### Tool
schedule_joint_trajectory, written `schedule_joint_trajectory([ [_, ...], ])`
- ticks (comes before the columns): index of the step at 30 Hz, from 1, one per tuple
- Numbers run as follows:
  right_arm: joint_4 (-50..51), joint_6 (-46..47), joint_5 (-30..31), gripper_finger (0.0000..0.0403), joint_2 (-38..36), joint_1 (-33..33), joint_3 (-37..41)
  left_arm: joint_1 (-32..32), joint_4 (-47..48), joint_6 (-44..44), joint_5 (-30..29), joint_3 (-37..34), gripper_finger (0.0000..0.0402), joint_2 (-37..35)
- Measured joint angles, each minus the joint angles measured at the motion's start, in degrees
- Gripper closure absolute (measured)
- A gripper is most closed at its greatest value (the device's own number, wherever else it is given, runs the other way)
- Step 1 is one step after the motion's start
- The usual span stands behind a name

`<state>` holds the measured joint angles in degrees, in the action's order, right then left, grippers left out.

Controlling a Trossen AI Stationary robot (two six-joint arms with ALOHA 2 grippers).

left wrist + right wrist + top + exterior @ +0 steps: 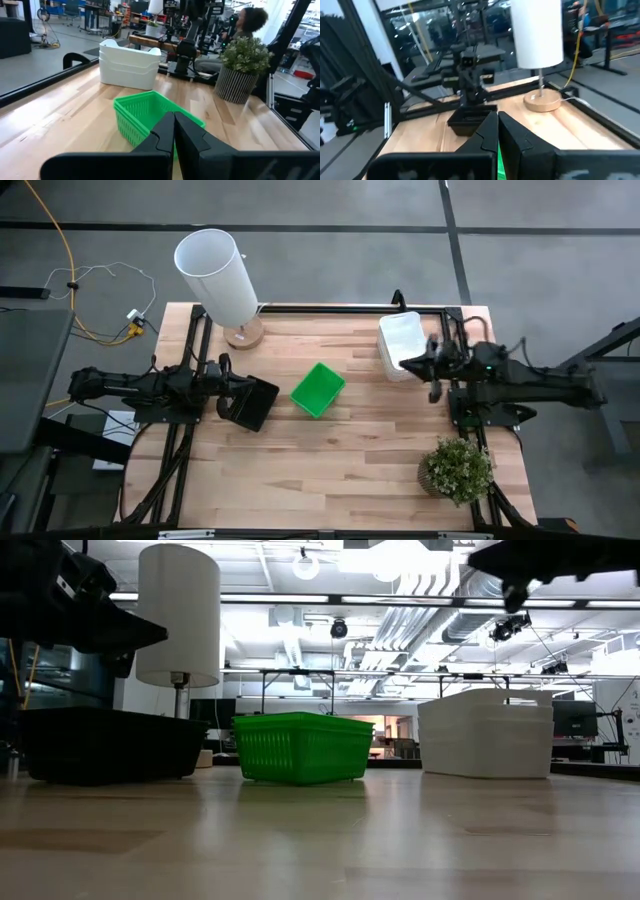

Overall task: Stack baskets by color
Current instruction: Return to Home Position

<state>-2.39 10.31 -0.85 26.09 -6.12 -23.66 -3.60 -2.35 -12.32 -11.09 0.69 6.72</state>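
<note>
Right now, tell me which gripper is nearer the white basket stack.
Right. The right gripper hangs above the edge of the white stack. The left gripper is across the table by the black baskets, beyond the green baskets.

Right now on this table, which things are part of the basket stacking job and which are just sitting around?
Part of the job: green baskets, mid-table; black baskets, by the left gripper; white baskets, by the right gripper.
Just lying about: white cylinder on a wooden base; potted plant.
</note>
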Motion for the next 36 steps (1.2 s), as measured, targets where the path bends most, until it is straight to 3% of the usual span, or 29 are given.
schedule_joint_trajectory([
  [5, 5.3, -0.3, 0.6, 0.0403, -8.3, -0.4, 0.0, 0.0, 0.0, 0.0, 0.0, 0.0, 0.0401, 0.0],
  [11, 7.2, -0.7, 1.4, 0.0403, -13.0, -0.1, 1.1, 0.0, 0.0, 0.0, 0.0, 0.0, 0.0401, 0.0],
  [18, -5.9, -1.3, 1.3, 0.0403, -18.2, 1.3, 14.8, 0.0, 0.0, 0.0, 0.0, 0.0, 0.0401, 0.0],
  [25, -4.8, 0.3, 0.7, 0.0403, -25.4, 1.4, 21.6, 0.0, 0.0, 0.0, 0.0, 0.0, 0.0401, 0.0],
  [31, 0.8, 1.6, 0.7, 0.0403, -25.4, 1.9, 23.1, 0.0, 0.0, 0.0, 0.1, 0.0, 0.0401, 0.0],
  [36, 1.2, -3.7, 1.0, 0.0403, -25.4, 4.0, 23.1, 0.0, 0.0, 0.0, 0.1, 0.0, 0.0401, 0.0],
])
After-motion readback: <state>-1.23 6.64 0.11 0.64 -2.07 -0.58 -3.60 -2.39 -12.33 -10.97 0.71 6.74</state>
